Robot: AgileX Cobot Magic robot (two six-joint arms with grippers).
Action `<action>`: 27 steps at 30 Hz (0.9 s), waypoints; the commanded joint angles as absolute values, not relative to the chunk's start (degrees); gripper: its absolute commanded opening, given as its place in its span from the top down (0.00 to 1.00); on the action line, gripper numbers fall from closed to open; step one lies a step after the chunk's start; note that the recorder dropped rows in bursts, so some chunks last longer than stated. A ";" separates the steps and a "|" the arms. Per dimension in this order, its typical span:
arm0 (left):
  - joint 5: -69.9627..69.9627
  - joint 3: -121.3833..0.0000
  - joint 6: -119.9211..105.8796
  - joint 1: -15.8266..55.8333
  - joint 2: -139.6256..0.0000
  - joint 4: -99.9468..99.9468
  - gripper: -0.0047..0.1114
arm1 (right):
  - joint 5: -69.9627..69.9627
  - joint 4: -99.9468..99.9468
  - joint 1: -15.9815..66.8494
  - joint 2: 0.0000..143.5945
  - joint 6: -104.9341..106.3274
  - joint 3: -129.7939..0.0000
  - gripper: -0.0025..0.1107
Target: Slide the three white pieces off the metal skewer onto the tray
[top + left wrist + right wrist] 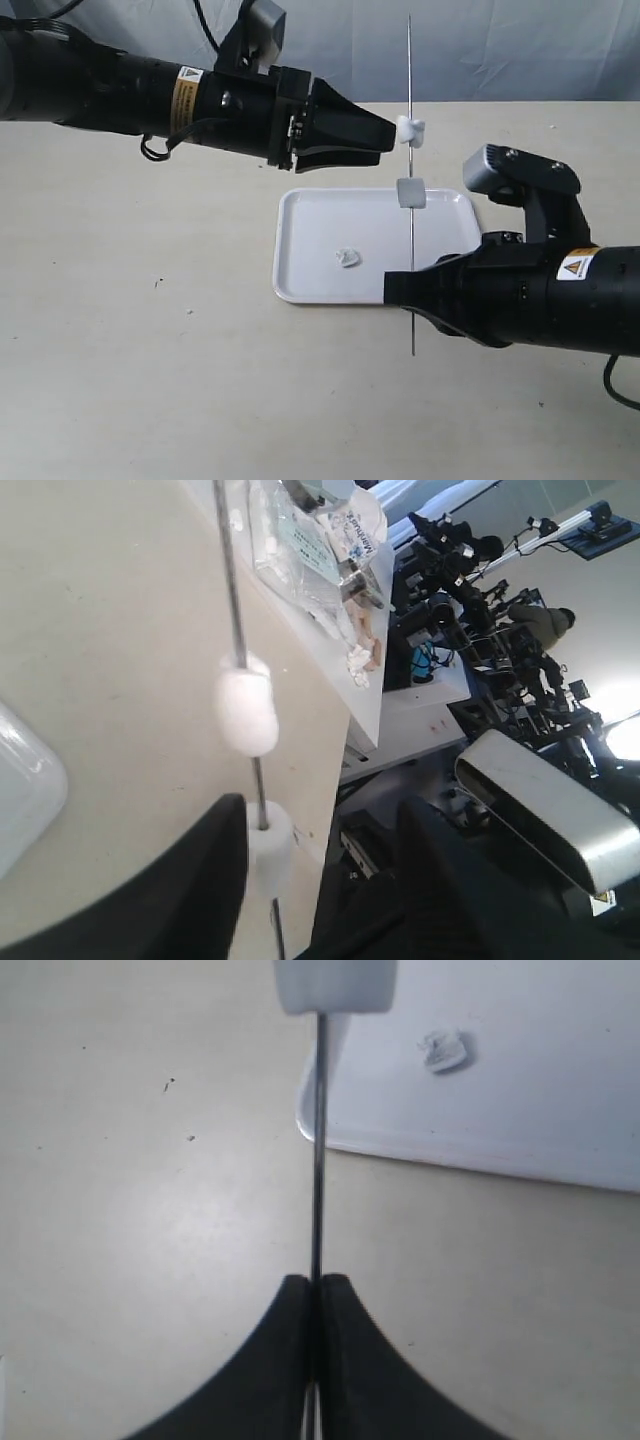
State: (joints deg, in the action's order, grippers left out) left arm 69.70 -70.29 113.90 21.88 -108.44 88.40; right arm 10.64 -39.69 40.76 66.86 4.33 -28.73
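The metal skewer (411, 240) stands upright over the tray (300, 215), with my right gripper (412, 290) shut on its lower part. Two of the white pieces are threaded on it, one high up (410, 130) and one lower (411, 192). A third white piece (347, 257) lies on the tray. My left gripper (390, 140) reaches in from the left, open, its tips at the upper piece. In the left wrist view one piece (270, 855) sits between the open fingers (200, 880), against one of them. The right wrist view shows the skewer (318, 1160) pinched in the shut gripper (318, 1285).
The beige table (150, 350) carries the tray near its middle. A clear plastic bag (320, 540) lies by the table's far edge. Past that edge stand other machines (470, 570).
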 commanded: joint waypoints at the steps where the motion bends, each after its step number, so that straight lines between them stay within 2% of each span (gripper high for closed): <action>1: 68.40 -70.01 113.05 23.56 -107.85 86.16 0.57 | 12.22 -39.68 40.66 67.19 4.48 -29.98 0.98; 27: 65.03 -70.01 113.43 23.56 -107.85 89.65 0.57 | 14.67 -38.70 40.66 67.19 4.59 -29.98 0.98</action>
State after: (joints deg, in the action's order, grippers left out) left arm 64.85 -70.16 113.44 23.40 -108.44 89.05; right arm 15.20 -39.46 40.76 67.08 4.21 -29.76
